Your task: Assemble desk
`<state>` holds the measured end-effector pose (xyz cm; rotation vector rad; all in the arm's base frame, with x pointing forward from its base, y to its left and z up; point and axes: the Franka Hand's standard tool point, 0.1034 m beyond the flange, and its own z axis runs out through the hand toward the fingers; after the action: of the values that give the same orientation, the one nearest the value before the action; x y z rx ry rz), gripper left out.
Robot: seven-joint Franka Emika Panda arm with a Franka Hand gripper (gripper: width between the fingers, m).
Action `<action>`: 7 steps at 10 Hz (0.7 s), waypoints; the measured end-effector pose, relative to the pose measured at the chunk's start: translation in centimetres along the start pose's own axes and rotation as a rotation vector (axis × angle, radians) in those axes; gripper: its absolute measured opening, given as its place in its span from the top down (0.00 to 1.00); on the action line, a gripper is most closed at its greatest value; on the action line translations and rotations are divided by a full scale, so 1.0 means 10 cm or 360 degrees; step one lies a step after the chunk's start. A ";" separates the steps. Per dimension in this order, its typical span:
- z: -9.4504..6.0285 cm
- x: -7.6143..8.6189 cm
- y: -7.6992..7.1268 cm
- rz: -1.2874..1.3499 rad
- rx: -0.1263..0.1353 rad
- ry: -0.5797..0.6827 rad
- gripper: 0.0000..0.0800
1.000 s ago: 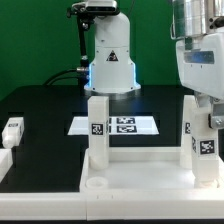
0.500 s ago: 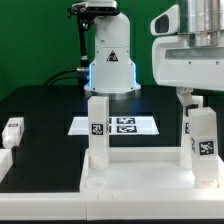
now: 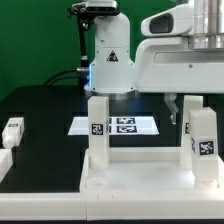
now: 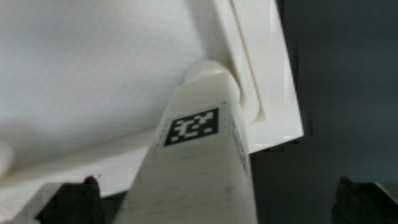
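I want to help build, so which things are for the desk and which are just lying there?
For the job: desk top, leg under the tool, other standing legs, loose leg block, tool.
Just there: marker board.

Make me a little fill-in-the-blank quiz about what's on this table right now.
1. ___ legs stand upright on the desk top.
2. The end effector above a leg on the exterior view's right has its jaws ___.
3. A loose leg block lies on the black table at the exterior view's ___.
Missing words: three; open; left.
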<state>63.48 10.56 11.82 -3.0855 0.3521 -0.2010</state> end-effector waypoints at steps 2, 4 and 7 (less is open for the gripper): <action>0.00 0.00 0.00 0.0056 -0.0001 0.0000 0.24; 0.00 0.00 0.00 0.0222 0.0001 -0.0002 0.58; 0.01 -0.01 0.00 0.0562 0.0004 -0.0004 0.64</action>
<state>63.44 10.61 11.74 -2.9527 0.8811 -0.1850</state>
